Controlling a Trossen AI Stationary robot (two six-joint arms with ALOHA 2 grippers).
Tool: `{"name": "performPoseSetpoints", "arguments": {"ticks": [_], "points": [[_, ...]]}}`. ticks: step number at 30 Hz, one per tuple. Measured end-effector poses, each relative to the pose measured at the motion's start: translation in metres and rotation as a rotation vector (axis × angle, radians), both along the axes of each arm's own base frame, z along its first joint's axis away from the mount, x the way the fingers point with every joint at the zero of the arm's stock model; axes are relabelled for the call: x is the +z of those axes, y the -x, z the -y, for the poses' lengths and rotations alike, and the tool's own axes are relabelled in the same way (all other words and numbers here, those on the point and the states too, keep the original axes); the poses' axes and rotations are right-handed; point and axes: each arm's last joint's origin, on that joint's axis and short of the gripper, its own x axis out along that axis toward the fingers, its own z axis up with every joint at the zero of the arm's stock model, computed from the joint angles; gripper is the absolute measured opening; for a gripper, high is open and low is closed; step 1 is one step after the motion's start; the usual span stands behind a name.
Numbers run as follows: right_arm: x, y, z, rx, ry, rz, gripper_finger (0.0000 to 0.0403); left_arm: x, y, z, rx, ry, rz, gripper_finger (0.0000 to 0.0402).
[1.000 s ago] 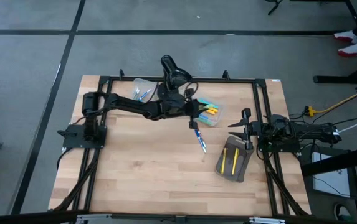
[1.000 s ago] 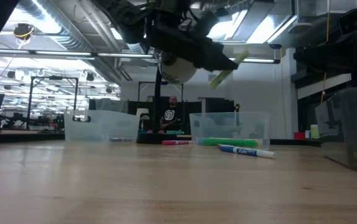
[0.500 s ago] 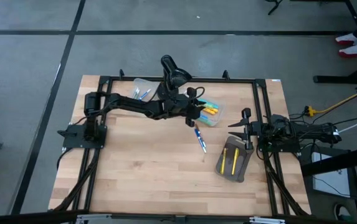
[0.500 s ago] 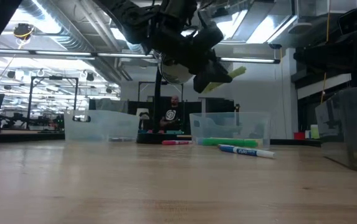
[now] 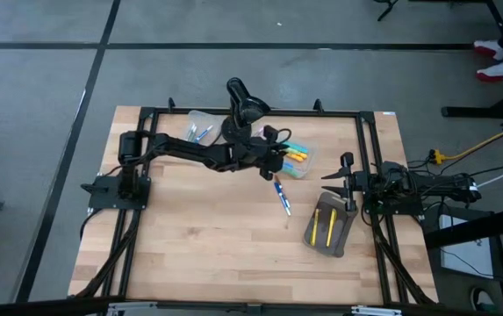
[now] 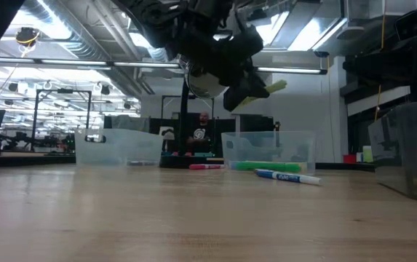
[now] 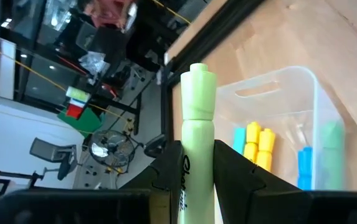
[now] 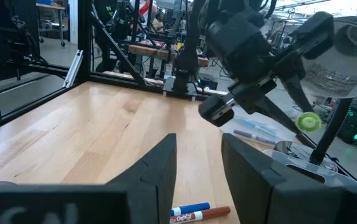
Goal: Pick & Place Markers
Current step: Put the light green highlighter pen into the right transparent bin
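- High view: left claw point(image 5: 279, 161) hangs at the near rim of the clear bin point(image 5: 307, 159), at the table's point(image 5: 190, 237) far side; bare wood in front.
- Left wrist view: claw pinches a light-green marker point(image 7: 197, 137), tip over the bin; yellow and blue markers lie inside.
- Blue marker point(image 5: 282, 197) lies loose mid-table.
- Right claw point(image 5: 349, 183) rests at the right edge, fingers spread, beside the grey bin point(image 5: 328, 225).

A clear plastic bin point(image 7: 278, 81) stood just under the left jaws. A grey bin stood on the wooden table point(image 5: 207, 237), just beside the right jaws.
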Motion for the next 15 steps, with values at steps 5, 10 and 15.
{"name": "performPoseSetpoints", "arguments": {"ticks": [5,10,15], "points": [[0.0,0.0,0.0,0.0,0.0,0.0,0.0126,0.017,-0.009,0.002,0.003,0.021,-0.024,0.0068],[0.0,0.0,0.0,0.0,0.0,0.0,0.0126,0.025,-0.018,0.001,-0.029,0.008,-0.067,0.0068],[0.0,0.0,0.0,0.0,0.0,0.0,0.0126,0.011,-0.033,-0.001,-0.043,0.012,-0.203,0.0068]]}}
